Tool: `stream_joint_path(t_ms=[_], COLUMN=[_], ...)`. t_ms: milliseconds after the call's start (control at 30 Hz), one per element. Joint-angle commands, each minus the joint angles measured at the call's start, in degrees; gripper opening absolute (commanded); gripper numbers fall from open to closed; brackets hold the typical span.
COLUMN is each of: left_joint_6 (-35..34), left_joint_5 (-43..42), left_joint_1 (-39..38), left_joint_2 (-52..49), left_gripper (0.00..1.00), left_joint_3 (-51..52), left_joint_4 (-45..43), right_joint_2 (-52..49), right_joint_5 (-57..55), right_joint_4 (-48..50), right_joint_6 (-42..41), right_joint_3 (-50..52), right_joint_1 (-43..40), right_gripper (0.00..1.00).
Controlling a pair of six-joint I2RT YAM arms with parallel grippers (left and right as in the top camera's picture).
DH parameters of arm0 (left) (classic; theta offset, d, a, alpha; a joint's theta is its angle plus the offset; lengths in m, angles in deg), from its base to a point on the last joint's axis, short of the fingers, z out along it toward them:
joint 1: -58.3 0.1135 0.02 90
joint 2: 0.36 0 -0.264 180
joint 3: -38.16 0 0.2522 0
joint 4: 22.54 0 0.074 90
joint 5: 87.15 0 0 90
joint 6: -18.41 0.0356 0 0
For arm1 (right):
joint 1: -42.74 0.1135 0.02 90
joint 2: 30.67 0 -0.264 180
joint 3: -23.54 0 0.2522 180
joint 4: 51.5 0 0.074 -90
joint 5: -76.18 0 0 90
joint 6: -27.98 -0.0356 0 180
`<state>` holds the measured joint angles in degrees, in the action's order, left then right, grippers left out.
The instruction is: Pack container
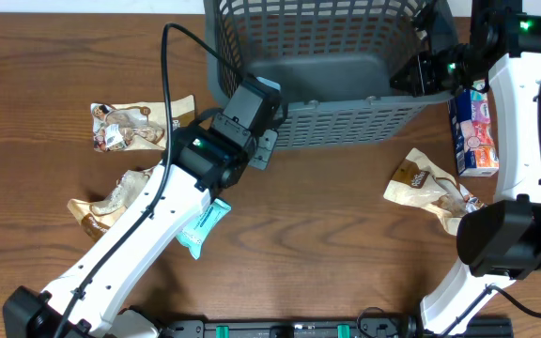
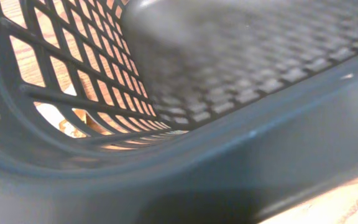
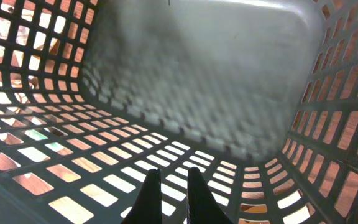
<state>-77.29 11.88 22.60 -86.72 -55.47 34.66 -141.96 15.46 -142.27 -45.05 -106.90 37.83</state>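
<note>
The container (image 1: 346,122) stands at the far middle of the table (image 1: 327,235). Its solid floor shows bare, and we see only the right pincer (image 1: 423,68) reaching in over the right wall. In the right wrist view that pincer (image 3: 173,177) is closed to a thin gap, its dark fingers (image 3: 151,193) hanging above the lattice wall (image 3: 73,180) with nothing seen between them. The left pincer (image 1: 263,94) is closed on the rim at the near left corner. Its own camera shows the thick rim (image 2: 229,155) close up, with the fingers themselves out of sight.

All the packets lie outside on the wood:
- A beige snack packet (image 1: 130,127) lies well left of the container.
- A second beige packet (image 1: 106,205) lies nearer us, partly under the white left arm (image 1: 148,235).
- A teal packet (image 1: 203,225) is also crossed by that arm.
- A third beige packet (image 1: 430,186) lies right of centre.
- A blue and pink carton (image 1: 474,131) lies just beside the right arm (image 1: 533,122).

The container is dark grey-blue plastic, rectangular, with slotted lattice sides and rounded corners. The packets look crinkled and glossy, and the table is brown wood grain.
</note>
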Motion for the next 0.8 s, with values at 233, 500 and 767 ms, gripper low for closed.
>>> stream_joint_path(t_ms=[233, 500, 767], left_joint_6=[0.98, 0.98, 0.98], left_joint_5=[0.63, 0.63, 0.63], left_joint_1=[0.39, 0.39, 0.39], left_joint_2=[0.22, 0.22, 0.22], left_gripper=[0.64, 0.76, 0.76], left_joint_3=[-0.83, -0.83, -0.83], left_joint_4=[-0.24, 0.24, 0.85], right_joint_2=[-0.5, -0.48, -0.48], right_joint_5=[-0.76, 2.01, 4.63], right_joint_4=[-0.04, 1.62, 2.23], right_joint_6=[0.9, 0.87, 0.83], right_joint_3=[-0.57, -0.59, -0.59], right_joint_1=[0.07, 0.07, 0.44], right_gripper=[0.99, 0.99, 0.99])
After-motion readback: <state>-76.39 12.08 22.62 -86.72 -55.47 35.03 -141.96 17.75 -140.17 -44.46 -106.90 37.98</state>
